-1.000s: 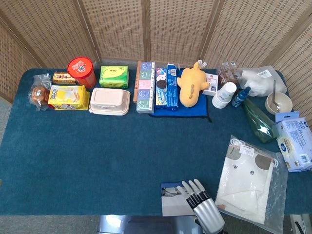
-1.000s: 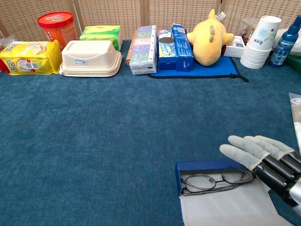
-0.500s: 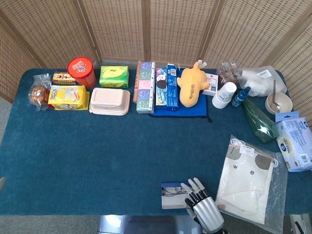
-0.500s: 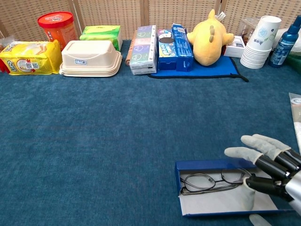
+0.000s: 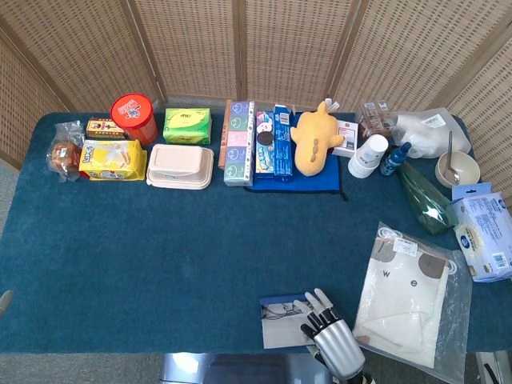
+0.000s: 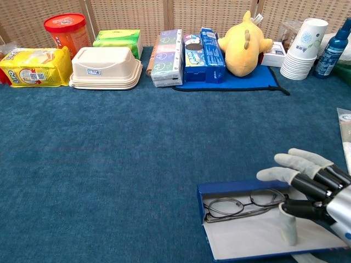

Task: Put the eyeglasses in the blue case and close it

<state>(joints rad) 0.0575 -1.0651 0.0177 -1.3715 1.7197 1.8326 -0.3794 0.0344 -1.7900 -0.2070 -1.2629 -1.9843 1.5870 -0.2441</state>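
Observation:
The blue case (image 6: 238, 188) lies open near the table's front edge, its white-lined lid (image 6: 247, 235) spread toward me. The eyeglasses (image 6: 241, 204) lie folded inside it along the far wall. My right hand (image 6: 310, 189) is at the case's right end, fingers spread over the far wall and the index finger bent down over the white lining. The head view shows the same case (image 5: 276, 330) with the glasses (image 5: 282, 310) in it and my right hand (image 5: 332, 340) beside it at the front edge. Only a fingertip of my left hand is visible, at the left edge of the head view.
A plastic bag of clothing (image 5: 404, 300) lies right of the case. Along the back stand snack boxes (image 6: 164, 49), a cream lunch box (image 6: 104, 67), a yellow plush toy (image 6: 244, 41), paper cups (image 6: 301, 49) and a blue bottle (image 6: 333, 46).
The case has slid a little to the left and turned slightly, with the lid's blue front edge now showing. The index finger has come down over the white lining.

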